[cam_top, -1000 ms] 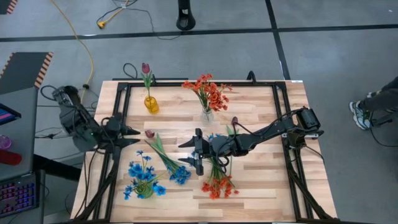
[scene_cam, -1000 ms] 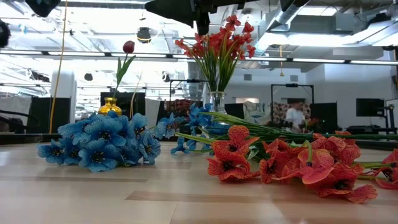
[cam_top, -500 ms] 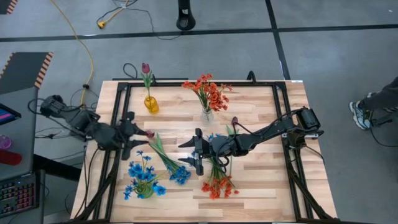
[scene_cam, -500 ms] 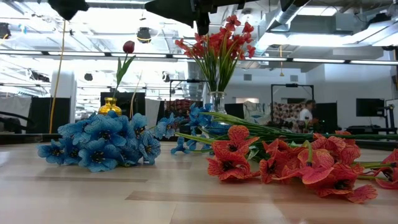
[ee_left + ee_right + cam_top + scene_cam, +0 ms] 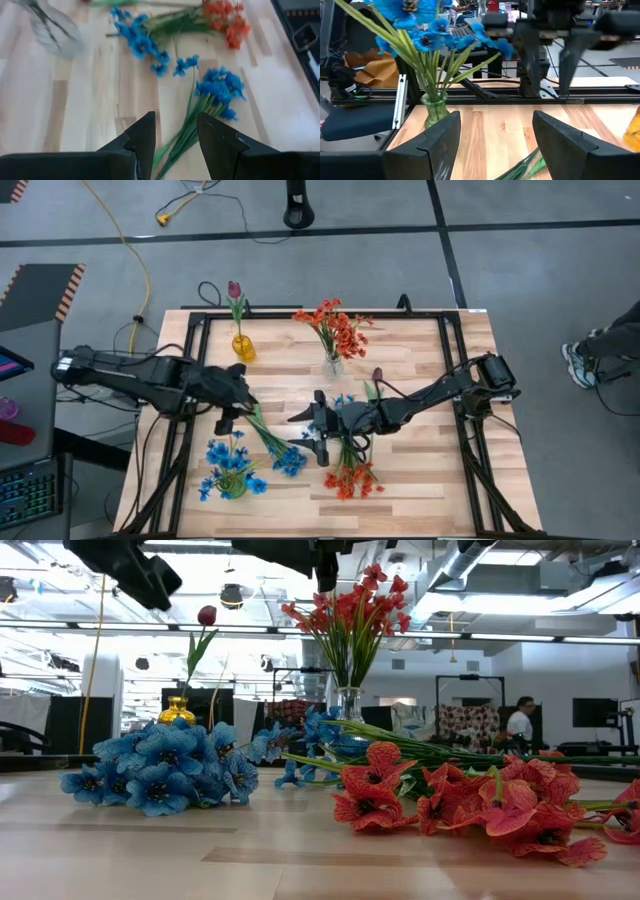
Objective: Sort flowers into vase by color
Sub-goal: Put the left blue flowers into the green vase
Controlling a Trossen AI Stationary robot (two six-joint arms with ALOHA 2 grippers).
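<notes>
Blue sprig [image 5: 272,442] lies loose on the table [image 5: 420,480], its long axis slanting from the stem end near the table's middle-left down to the blue head beside the right gripper; in the left wrist view its stem [image 5: 186,131] runs out from just ahead of the left fingers [image 5: 142,137]. Left gripper [image 5: 226,414] hangs right over that stem end, jaws spread and empty, so it looks nearer for the pick. Right gripper [image 5: 316,429] waits mid-table, spread and empty too, by the loose orange flowers [image 5: 350,477].
</notes>
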